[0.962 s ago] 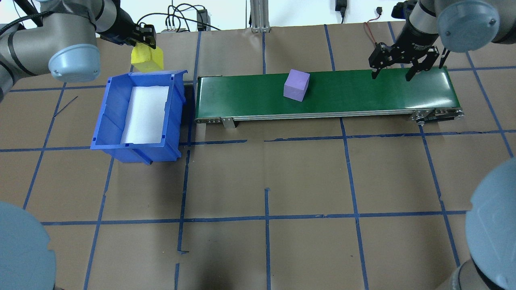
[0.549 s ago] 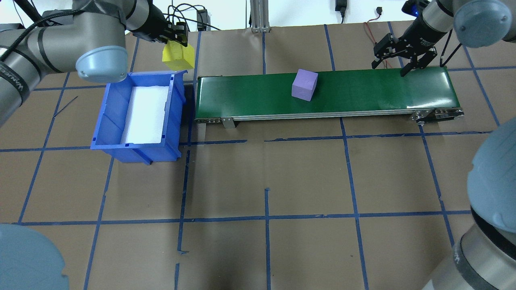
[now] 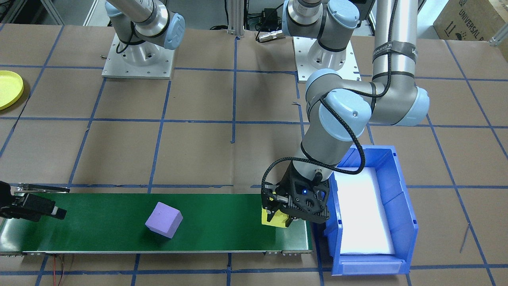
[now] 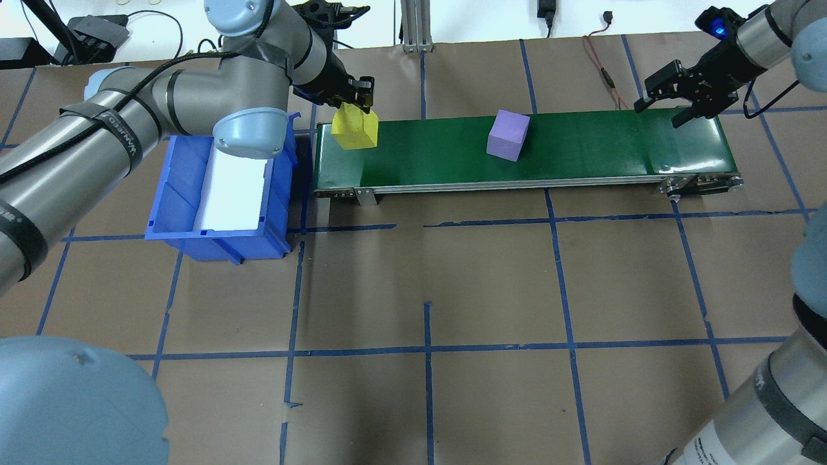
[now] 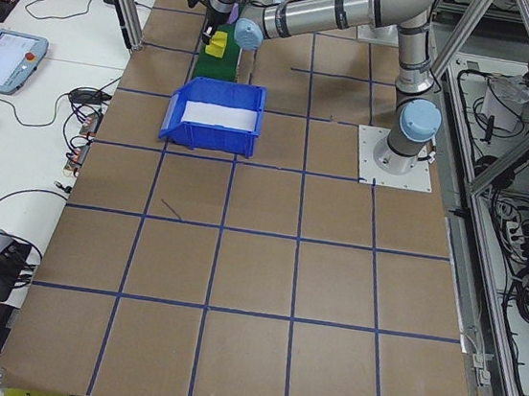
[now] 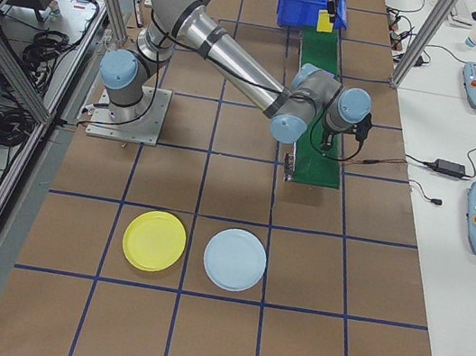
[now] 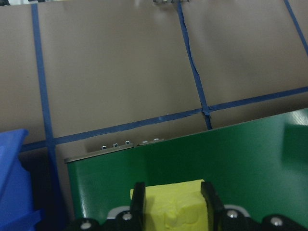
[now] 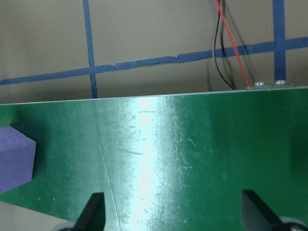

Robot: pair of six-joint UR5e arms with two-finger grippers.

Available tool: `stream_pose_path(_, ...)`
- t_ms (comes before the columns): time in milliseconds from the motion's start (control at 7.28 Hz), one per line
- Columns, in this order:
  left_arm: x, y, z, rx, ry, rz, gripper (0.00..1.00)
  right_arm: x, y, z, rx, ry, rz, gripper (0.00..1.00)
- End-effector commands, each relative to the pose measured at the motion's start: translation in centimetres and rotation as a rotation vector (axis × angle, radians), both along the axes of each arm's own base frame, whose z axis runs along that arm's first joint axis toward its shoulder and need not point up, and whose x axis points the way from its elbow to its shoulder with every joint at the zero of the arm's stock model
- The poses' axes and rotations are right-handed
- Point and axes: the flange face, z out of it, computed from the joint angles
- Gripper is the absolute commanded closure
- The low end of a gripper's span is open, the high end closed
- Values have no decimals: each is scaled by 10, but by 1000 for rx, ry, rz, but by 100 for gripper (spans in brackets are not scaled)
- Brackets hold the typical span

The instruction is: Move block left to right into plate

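My left gripper [image 4: 354, 108] is shut on a yellow block [image 4: 354, 129], holding it over the left end of the green conveyor belt [image 4: 581, 148]. In the left wrist view the yellow block [image 7: 168, 207] sits between the two fingers [image 7: 138, 202]. A purple block [image 4: 508, 134] lies near the belt's middle, also seen as the purple block [image 3: 164, 219]. My right gripper [image 4: 660, 111] hangs open over the belt's right end, nothing between its fingers, with the purple block [image 8: 14, 159] off to one side. The yellow plate [image 6: 154, 240] lies on the table far beyond the belt's right end, and its edge shows as the plate [image 3: 8, 89].
A blue bin [image 4: 177, 187] with a white liner stands just left of the belt, under my left arm. A pale blue plate [image 6: 235, 259] lies beside the yellow one. A red and black wire [image 8: 226, 57] runs behind the belt's right end.
My left gripper carried the yellow block rightward from behind the bin to the belt's left end. The purple block travelled right along the belt. My right gripper shifted right, still open.
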Motion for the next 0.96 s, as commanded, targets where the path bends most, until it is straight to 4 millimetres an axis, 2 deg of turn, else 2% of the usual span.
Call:
stream_pose_path(0, -2, 1, -19, 27, -10, -2, 9, 4, 20, -16, 1, -20, 57, 0)
stream_pose_path(137, -2, -1, -26, 31, -14, -1, 0, 7, 25, -16, -1, -25, 67, 0)
stream_pose_path(549, 6, -5, -5, -23, -91, 15, 0, 7, 24, -12, 45, -29, -44, 0)
stream_pose_path(687, 18, -2, 16, -56, -140, 45, 0, 9, 22, -10, 27, -53, -48, 0)
stream_pose_path(824, 37, 12, 38, -61, -192, 81, 0, 9, 21, -10, 15, -55, -46, 0)
